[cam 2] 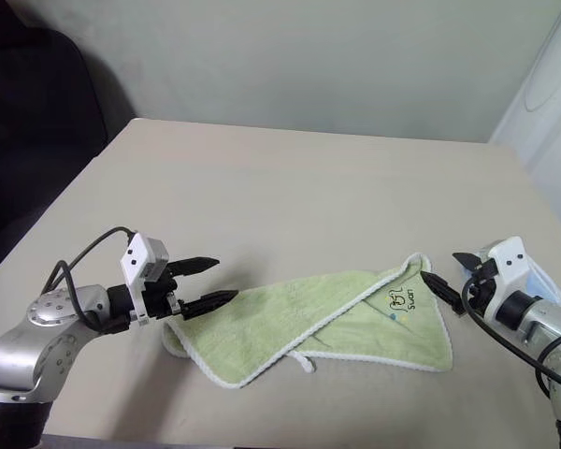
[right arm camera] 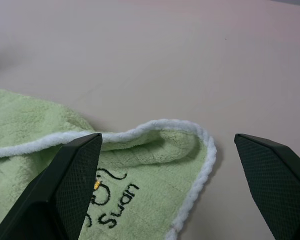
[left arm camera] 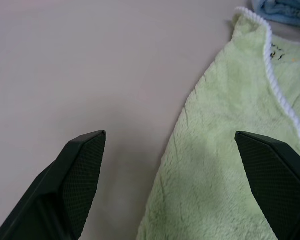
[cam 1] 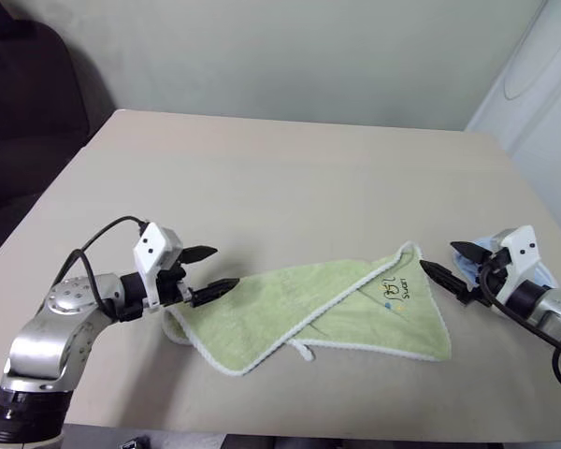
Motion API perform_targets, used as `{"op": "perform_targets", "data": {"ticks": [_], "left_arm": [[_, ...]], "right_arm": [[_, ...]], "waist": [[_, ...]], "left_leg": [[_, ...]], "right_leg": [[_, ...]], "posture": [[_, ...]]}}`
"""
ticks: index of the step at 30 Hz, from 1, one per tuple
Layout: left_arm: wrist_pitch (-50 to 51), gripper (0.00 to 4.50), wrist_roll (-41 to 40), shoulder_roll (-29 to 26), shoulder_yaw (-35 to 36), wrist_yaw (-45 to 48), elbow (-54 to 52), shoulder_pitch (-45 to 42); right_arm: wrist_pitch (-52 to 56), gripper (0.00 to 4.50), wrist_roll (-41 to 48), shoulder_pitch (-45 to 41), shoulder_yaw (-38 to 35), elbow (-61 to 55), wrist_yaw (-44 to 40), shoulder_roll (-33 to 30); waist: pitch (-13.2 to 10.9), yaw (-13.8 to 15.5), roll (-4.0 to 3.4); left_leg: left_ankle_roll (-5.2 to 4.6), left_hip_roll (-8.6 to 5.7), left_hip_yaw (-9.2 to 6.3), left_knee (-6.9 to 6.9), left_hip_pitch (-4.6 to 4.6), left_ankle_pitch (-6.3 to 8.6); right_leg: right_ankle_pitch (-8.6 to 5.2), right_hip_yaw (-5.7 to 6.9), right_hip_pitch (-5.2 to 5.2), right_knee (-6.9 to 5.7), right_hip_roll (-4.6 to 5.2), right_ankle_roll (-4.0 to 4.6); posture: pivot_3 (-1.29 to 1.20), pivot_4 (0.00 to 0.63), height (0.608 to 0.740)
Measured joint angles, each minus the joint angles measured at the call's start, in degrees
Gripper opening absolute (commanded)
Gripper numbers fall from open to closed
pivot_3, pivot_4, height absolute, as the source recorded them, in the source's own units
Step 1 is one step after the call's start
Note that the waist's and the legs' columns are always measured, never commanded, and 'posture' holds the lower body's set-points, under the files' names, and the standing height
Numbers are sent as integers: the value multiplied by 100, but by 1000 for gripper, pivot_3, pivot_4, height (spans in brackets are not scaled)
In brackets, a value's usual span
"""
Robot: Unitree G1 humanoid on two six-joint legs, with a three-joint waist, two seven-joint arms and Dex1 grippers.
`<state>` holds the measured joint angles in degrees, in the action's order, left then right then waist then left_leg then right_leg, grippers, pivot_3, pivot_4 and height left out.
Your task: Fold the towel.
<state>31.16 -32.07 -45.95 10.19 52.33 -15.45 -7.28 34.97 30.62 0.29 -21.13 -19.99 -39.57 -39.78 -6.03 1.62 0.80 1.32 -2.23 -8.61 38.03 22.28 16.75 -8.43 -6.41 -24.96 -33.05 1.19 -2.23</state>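
Note:
The light green towel lies crumpled and partly folded over on the beige table, near its front edge. White edging runs around it, a small loop sticks out at the front, and a printed logo faces up near its right corner. My left gripper hovers open at the towel's left end, fingers spread with nothing between them. At the towel's right corner my right gripper hangs open too. In the right wrist view the raised corner sits between the fingers.
A light blue cloth lies on the table behind my right gripper, also seen as the blue cloth in the left wrist view. A dark chair stands off the far left corner, and a white panel rises at the right.

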Motion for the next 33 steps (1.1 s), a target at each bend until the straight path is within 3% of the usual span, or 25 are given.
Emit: {"op": "perform_targets", "data": {"ticks": [13, 27, 33], "left_arm": [[-69, 4500, 196, -256, -205, 383, 84, -268], [-784, 4500, 511, -1273, -918, 2256, -162, -394], [-1374, 4500, 782, -1699, -1427, 3357, -6, -511]], "right_arm": [[-38, 4473, 6, 76, 3, -75, 7, 92], [-147, 4473, -66, -135, 168, 176, -38, 73], [-128, 4473, -57, 232, 173, -50, 96, 230]], "waist": [[1, -7, 0], [4, -20, -4], [9, -8, -8]], "left_leg": [[1, 1, 0, 0, -2, 0], [4, 2, -6, -4, 6, 5], [3, 3, -10, -1, 14, 9]], "right_leg": [[1, -1, 0, -1, 0, 1], [0, 0, -13, -3, 0, 3], [-1, 1, -17, -2, 0, 4]], "posture": [[0, 150, 740], [0, 150, 740], [0, 150, 740]]}}
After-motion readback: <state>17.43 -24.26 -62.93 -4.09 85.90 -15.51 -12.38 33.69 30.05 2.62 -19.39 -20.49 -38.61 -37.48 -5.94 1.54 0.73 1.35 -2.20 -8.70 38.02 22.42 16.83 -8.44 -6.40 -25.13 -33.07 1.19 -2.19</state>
